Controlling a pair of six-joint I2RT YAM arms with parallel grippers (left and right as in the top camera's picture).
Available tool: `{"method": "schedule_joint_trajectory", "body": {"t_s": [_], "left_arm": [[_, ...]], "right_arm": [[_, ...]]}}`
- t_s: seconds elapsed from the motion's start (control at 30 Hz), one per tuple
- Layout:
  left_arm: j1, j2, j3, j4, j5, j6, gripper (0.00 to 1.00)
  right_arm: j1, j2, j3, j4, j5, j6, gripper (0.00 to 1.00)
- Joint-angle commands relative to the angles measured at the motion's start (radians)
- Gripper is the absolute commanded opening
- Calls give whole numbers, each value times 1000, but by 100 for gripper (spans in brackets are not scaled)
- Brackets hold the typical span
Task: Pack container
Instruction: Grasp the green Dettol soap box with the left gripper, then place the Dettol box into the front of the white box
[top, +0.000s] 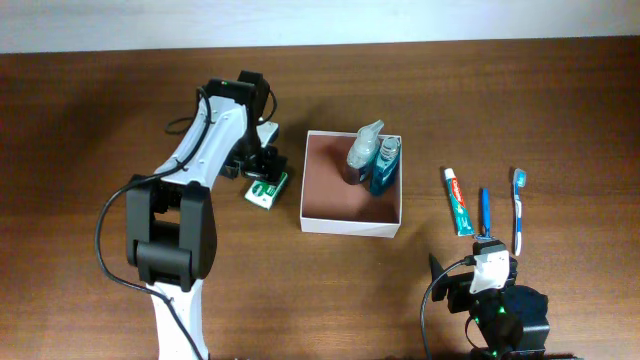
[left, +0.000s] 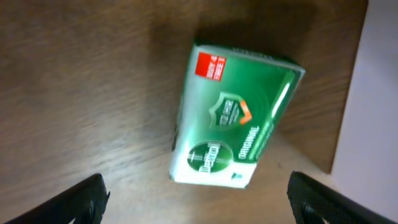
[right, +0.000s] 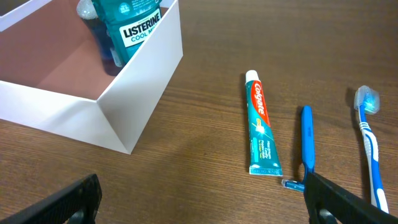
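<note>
The container (top: 310, 180), a square shallow white box with a pinkish-brown inside, sits mid-table; its corner shows in the right wrist view (right: 137, 74). Inside, at its far right, stand a blue mouthwash bottle (top: 384, 167) and a clear spray bottle (top: 362, 150). A green-and-white carton (top: 267, 190) lies just left of the box. My left gripper (top: 262, 165) is open above it, and the carton (left: 233, 118) lies flat between the fingers (left: 199, 208). My right gripper (right: 205, 202) is open and empty near the front edge. A toothpaste tube (top: 458, 201), a blue pen (top: 485, 210) and a toothbrush (top: 518, 205) lie to the right.
The wooden table (top: 100, 120) reaches a pale wall at the back. The right arm's base (top: 495, 310) sits at the front right. The container's white wall (left: 373, 93) is close on the right of the left gripper.
</note>
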Motion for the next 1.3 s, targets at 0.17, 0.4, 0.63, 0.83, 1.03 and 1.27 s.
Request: {"method": "schedule_joint_trajectory", "body": {"t_s": [0.17,0.4,0.63,0.83,1.03,1.27], "left_arm": [[-5,-5,-168,155,25,80,89],[-7,-6,-185,210,26,79,61],[-6,-6,-172,160,29,35,42],[-6,-31,-57,29,29,-8,28],[-15,-90,144,-147,30,-72,26],[-119,-177,291,-175,49,-216,26]], "right_arm": [[-7,-6,-6,3,-8,0,99],[-7,-6,-6,3,-8,1,99],[-7,-6,-6,3,-9,0,99],[-7,-6,-6,3,-8,0,99],[-7,-6,-6,3,-8,0,99],[-7,-6,-6,3,-9,1,99]]}}
